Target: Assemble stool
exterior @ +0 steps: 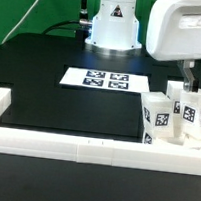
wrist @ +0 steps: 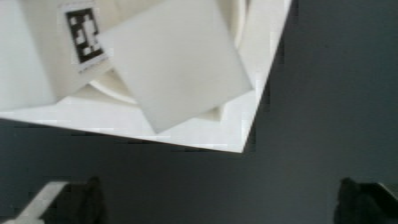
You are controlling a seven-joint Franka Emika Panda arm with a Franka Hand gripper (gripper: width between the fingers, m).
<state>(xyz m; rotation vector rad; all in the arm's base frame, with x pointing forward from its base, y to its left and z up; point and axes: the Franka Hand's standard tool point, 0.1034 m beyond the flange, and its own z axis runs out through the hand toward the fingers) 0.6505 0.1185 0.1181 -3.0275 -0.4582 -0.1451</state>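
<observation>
While the claw [wrist: 217,200] hangs wide and empty, tagged legs [exterior: 173,116] clustered upright, touching the border rail [exterior: 64,145].

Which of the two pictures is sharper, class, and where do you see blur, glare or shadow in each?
Exterior view: fairly sharp, the marker board tags readable, the legs bright against the dark table, no strong glare. Wrist view: soft and blurred, the white parts close and washed out, one tag legible only roughly, the gripper fingertips dim and out of focus at the edge.
</observation>
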